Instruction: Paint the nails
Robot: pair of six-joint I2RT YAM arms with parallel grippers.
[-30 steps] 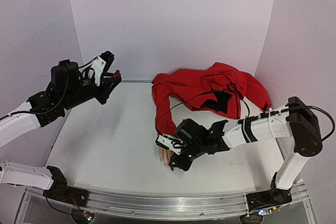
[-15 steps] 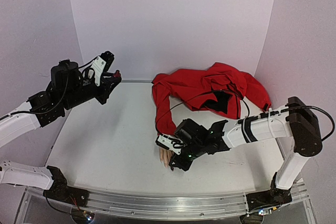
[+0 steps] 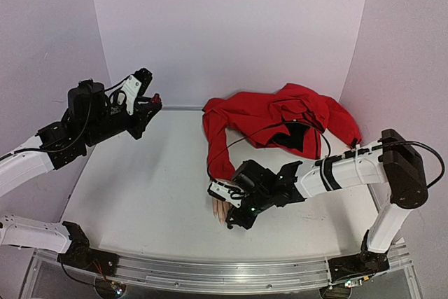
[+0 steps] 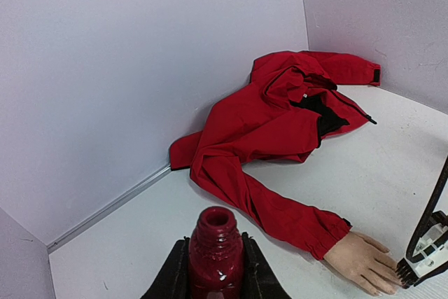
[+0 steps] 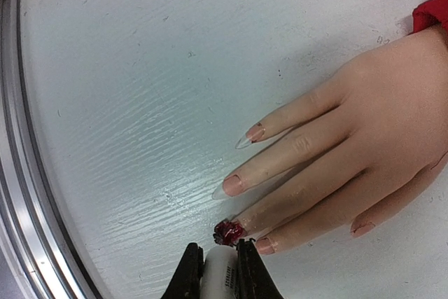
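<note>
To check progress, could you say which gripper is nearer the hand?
Right: the right gripper is at the hand, by its fingertips; the left gripper holds a bottle far back left.

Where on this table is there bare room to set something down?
The wide left half of the table, between the left wall and the red sleeve, lies bare. Crowded: the jacket at back right, and the mannequin hand by the right gripper.

Left arm (image 3: 21, 162) and right arm (image 3: 350, 167): white tubes, chunky black joints (image 3: 402, 173), loopy black cables (image 3: 420, 145), green lights (image 3: 250, 208) just behind the right gripper (image 3: 231, 215).
</note>
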